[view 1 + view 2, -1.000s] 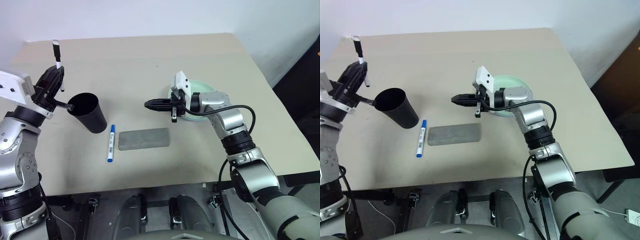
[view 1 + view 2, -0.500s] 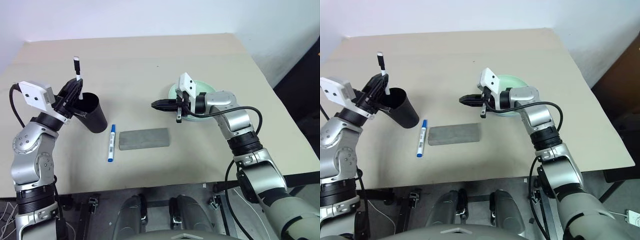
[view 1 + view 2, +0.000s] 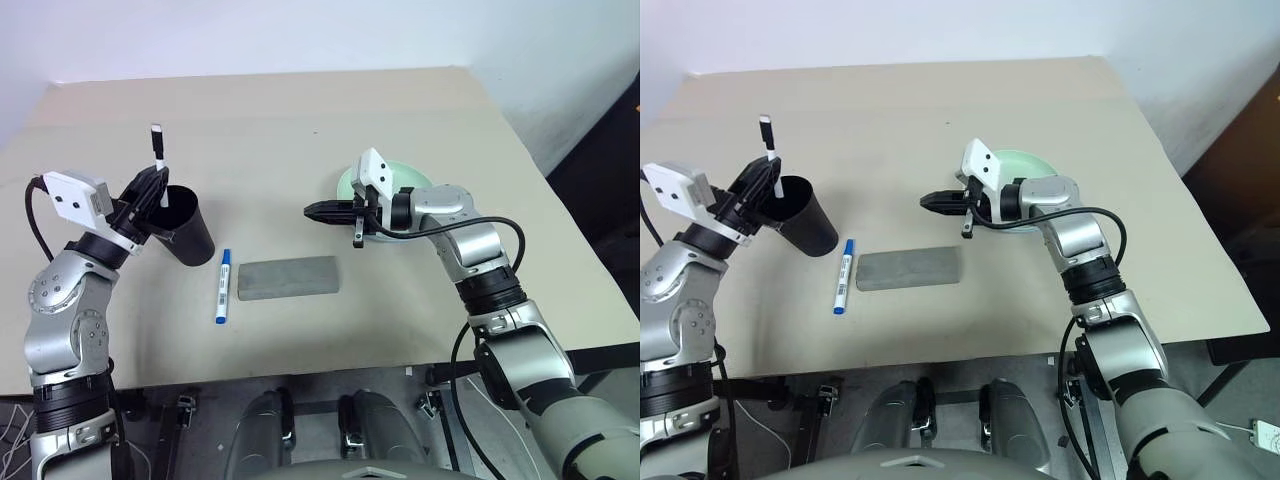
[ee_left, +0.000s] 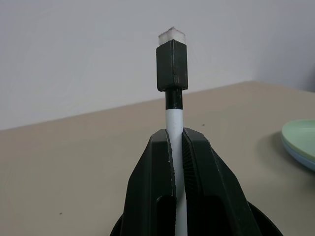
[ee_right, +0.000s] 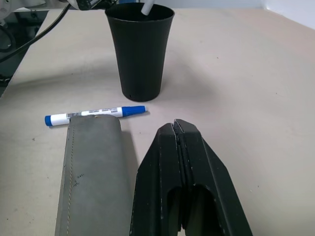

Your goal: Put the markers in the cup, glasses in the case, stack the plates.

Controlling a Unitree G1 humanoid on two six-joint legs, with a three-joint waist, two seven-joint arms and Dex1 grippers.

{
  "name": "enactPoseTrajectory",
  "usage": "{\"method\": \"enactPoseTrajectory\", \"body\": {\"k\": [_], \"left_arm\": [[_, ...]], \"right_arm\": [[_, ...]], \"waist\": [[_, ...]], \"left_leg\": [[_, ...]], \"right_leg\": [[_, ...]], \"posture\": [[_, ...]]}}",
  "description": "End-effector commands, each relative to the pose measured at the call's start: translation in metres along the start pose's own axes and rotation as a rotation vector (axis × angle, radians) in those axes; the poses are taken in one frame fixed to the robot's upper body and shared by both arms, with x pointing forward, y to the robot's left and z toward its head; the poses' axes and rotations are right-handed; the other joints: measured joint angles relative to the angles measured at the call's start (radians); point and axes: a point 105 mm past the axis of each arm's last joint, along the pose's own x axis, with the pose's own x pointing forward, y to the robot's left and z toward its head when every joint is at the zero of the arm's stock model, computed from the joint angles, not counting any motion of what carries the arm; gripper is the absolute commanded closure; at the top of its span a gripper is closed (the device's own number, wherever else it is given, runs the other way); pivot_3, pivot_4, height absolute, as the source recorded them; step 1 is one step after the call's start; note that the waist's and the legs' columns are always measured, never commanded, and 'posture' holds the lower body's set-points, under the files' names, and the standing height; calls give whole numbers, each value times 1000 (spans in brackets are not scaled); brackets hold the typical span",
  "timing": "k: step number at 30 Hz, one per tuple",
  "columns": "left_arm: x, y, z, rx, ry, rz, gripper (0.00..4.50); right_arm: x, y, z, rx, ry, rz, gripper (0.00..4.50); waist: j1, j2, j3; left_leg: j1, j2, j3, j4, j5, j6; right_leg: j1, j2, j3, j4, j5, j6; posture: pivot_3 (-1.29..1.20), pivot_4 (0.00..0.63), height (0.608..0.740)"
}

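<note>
Bright, even light over the table (image 3: 420,330), soft and diffuse, no glare. Short, faint shadows sit beside the cup (image 3: 186,227) and the case (image 3: 288,277). Head views are crisp edge to edge. In the left wrist view, the fingers (image 4: 147,196) close up look slightly soft.

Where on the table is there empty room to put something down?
The far half of the table beyond the cup and plates is bare, and so is the near strip in front of the case. It is crowded around the blue marker, between cup and case.
</note>
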Motion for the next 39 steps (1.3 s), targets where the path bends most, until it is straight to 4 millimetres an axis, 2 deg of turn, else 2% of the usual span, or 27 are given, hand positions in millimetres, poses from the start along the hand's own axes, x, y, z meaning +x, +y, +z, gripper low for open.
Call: {"method": "enactPoseTrajectory", "body": {"k": [1,10,23,28,34,36,39], "left_arm": [[-1,1,5,16,-13,-4,4480],[-4,1,0,0,-1,5,4480],[-2,2,8,14,-22,8,28],[-7,-4,20,33,-14,-25,28],[-21,1,50,19,26,33,28],[-27,-1,56,33,65,52,28],[-39,-16,68,72,105,45,28]], "right_arm": [[-2,0,12,-50,-17,0,4500],[-2,0,13,-44,-18,-2,4500],[1,0,11,-48,-11,2,4500],[1,-1,11,-44,-11,2,4500],[0,-4,11,-33,-16,-5,4500],[-1,-6,13,-30,-24,-6,4500],[-2,-10,16,-27,-34,1,4500]], "waist": [[0,0,0],[0,0,0],[0,0,0],[-2,0,0],[-4,0,0],[-3,0,0],[-4,0,0]], "left_leg": [[0,0,0,0,0,0],[1,0,0,0,0,0],[1,0,0,0,0,0],[1,0,0,0,0,0],[1,0,0,0,0,0],[1,0,0,0,0,0],[1,0,0,0,0,0]], "right_leg": [[0,0,0,0,0,0],[1,0,0,0,0,0],[1,0,0,0,0,0],[1,0,0,0,0,0],[1,0,0,0,0,0],[1,0,0,0,0,0],[1,0,0,0,0,0]], "posture": [[0,150,715],[0,150,715],[0,150,715],[0,150,715],[0,150,715],[0,150,715],[0,150,715]]}}
